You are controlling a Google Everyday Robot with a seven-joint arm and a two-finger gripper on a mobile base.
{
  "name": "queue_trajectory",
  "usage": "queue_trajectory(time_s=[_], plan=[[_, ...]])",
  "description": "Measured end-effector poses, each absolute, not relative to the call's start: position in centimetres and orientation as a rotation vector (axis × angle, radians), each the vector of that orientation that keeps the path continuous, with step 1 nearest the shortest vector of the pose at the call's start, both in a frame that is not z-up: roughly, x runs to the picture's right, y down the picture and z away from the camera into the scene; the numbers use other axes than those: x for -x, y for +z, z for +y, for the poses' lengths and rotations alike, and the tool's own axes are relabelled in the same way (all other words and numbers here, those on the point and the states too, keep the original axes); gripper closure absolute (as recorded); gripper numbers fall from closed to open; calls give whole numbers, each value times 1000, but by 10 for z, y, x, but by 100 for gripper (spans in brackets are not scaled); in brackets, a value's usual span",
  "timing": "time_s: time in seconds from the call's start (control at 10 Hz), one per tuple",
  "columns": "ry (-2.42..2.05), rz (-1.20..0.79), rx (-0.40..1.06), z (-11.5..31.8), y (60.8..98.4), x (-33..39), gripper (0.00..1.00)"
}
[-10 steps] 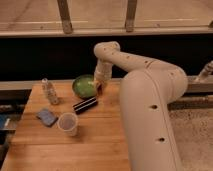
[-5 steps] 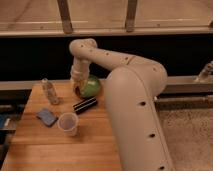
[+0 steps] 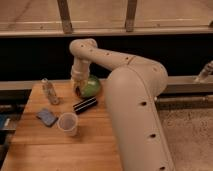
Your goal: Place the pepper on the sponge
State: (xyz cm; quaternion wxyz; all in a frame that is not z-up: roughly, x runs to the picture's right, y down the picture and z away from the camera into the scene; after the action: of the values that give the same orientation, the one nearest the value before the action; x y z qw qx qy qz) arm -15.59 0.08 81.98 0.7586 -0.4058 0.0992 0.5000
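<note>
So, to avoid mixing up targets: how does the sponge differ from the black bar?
The sponge is blue-grey and squarish; the black bar is dark, longer and narrower. The sponge lies left of the cup; the bar lies before the green bowl, where the gripper hangs. Both lie flat on the table.

No legible text, label, brand or number on any item. The gripper is well above the table near the back edge of the desk, just beside the green bowl.

Cream, rounded arm with dark dots; hand beside green bowl.
</note>
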Motion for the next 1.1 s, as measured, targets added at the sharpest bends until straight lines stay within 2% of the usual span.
queue_trajectory(time_s=[0.4,0.8,1.1], plan=[[1071,214,880,1,817,159,100],[956,161,938,35,782,189,100],[870,117,996,53,771,213,100]])
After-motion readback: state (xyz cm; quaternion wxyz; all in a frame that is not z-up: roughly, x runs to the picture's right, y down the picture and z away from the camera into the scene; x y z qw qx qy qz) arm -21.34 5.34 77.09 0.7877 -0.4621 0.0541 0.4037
